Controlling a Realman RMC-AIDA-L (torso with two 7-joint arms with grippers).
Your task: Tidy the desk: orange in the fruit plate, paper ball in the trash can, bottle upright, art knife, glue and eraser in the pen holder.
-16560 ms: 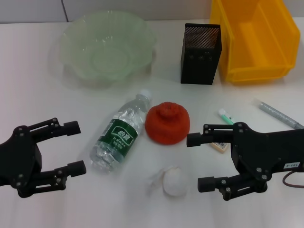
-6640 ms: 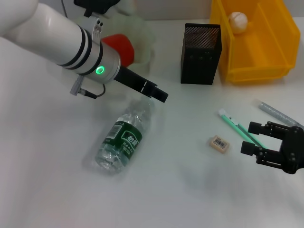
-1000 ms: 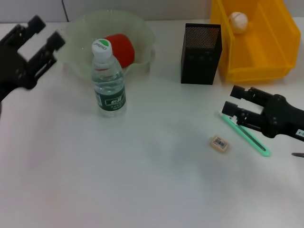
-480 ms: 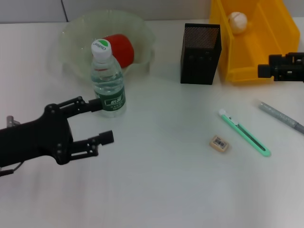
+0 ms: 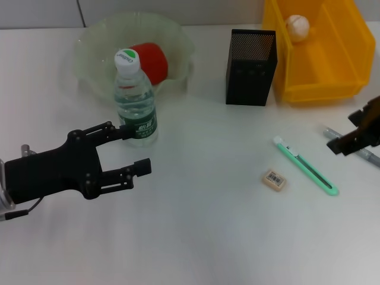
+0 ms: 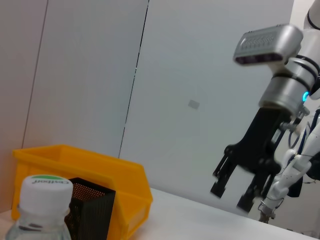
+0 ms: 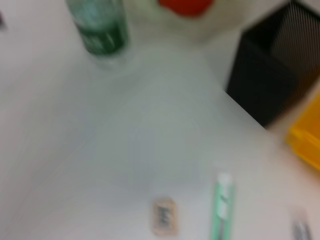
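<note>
The bottle (image 5: 135,101) stands upright in front of the fruit plate (image 5: 89,35), which holds the red-orange orange (image 5: 151,59). My left gripper (image 5: 135,147) is open just in front of the bottle, its upper finger close to the label. The paper ball (image 5: 297,25) lies in the yellow bin (image 5: 320,65). On the table right of centre lie the green art knife (image 5: 306,166), the eraser (image 5: 274,179) and the grey glue (image 5: 367,155). My right gripper (image 5: 339,130) is open at the right edge, over the glue. The black mesh pen holder (image 5: 250,59) stands behind them.
The left wrist view shows the bottle cap (image 6: 47,187), the pen holder (image 6: 90,207), the bin (image 6: 95,170) and the right gripper (image 6: 231,195) far off. The right wrist view looks down on the art knife (image 7: 220,205), the eraser (image 7: 164,216) and the pen holder (image 7: 270,80).
My right gripper has come down from beside the bin to the glue at the right edge. My left gripper has edged right, nearer the bottle.
</note>
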